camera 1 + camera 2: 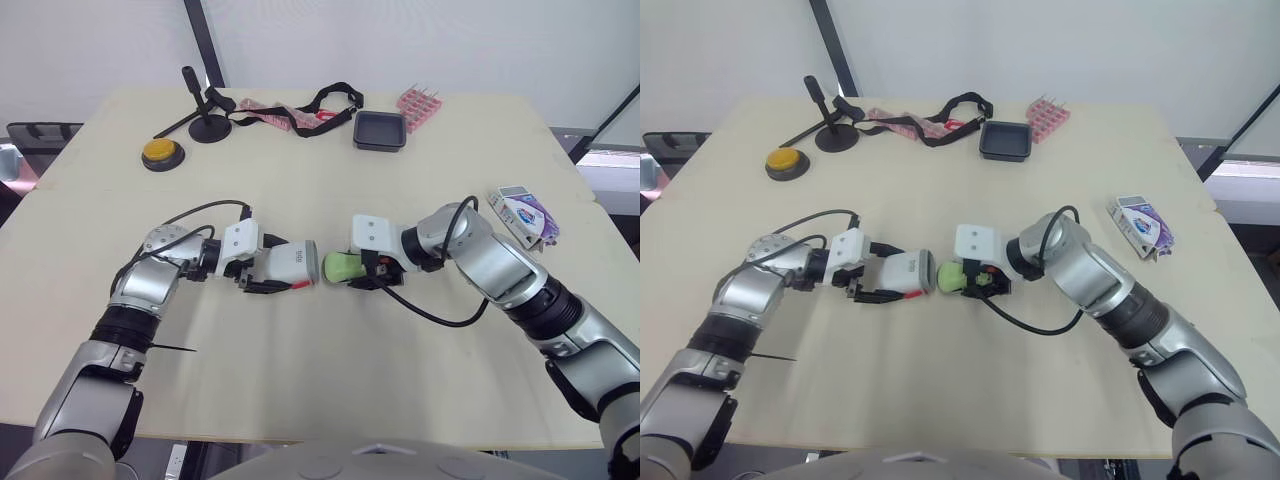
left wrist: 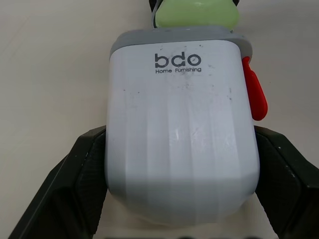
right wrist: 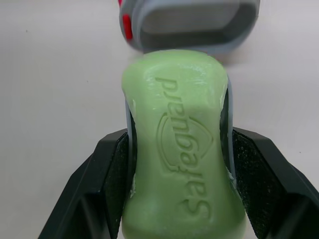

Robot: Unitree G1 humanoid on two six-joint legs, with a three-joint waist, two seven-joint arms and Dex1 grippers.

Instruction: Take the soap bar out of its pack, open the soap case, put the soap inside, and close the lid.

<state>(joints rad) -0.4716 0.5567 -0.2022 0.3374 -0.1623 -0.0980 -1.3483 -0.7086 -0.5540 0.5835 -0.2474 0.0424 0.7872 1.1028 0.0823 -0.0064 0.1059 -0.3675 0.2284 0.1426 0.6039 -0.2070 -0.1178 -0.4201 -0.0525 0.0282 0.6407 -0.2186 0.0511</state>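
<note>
My left gripper (image 1: 275,272) is shut on a white soap case (image 1: 289,264) with a grey rim and a red latch (image 2: 254,92), holding it just above the table with its open mouth (image 3: 192,24) turned to the right. My right gripper (image 1: 358,272) is shut on a pale green soap bar (image 1: 341,267), its black fingers (image 3: 117,172) pressing both long sides. The bar's free end sits right at the case's mouth, almost touching the rim. The purple and white soap pack (image 1: 524,213) lies near the table's right edge.
At the back of the beige table (image 1: 320,380) are a yellow button (image 1: 162,152), a black stand (image 1: 205,120), a black strap with pink packets (image 1: 300,112), a black square tray (image 1: 380,130) and a pink rack (image 1: 419,106). Cables loop from both wrists.
</note>
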